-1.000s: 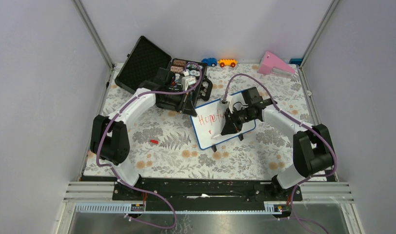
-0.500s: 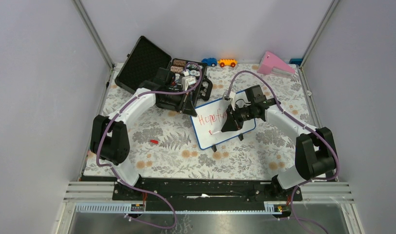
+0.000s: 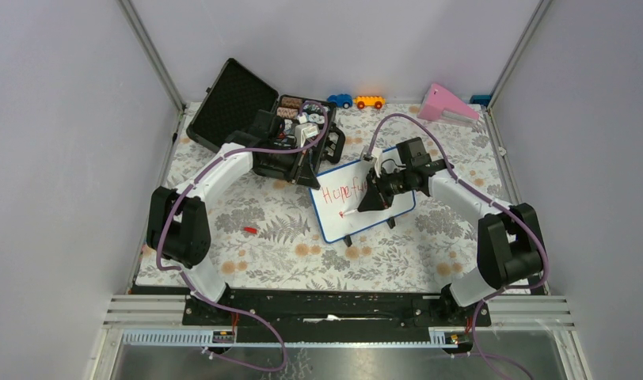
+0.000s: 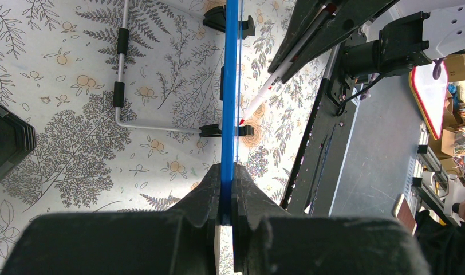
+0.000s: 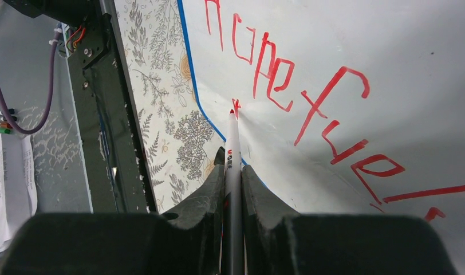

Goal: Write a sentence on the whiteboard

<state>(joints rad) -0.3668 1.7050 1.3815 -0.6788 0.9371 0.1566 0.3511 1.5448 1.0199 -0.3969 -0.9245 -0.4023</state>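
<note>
The whiteboard [image 3: 346, 210] with its blue frame stands tilted at the table's middle. Its edge runs up the left wrist view [image 4: 231, 86]. Red letters [image 5: 287, 74] on it read "Hope fuel" in one line, with a small red mark below. My left gripper [image 3: 304, 176] is shut on the board's top left corner, seen in the left wrist view [image 4: 227, 192]. My right gripper [image 3: 367, 202] is shut on a white marker [image 5: 232, 154], whose red tip [image 5: 235, 109] touches the board under the "o". The marker also shows in the left wrist view [image 4: 270, 87].
An open black case [image 3: 259, 127] of small parts lies at the back left. A blue toy car [image 3: 340, 100], an orange toy car [image 3: 369, 101] and a pink wedge [image 3: 447, 104] line the back edge. A red marker cap [image 3: 249, 229] lies left of the board.
My right gripper has shifted a little and the marker tip has made a small red mark on the board's second line. The left arm has not moved.
</note>
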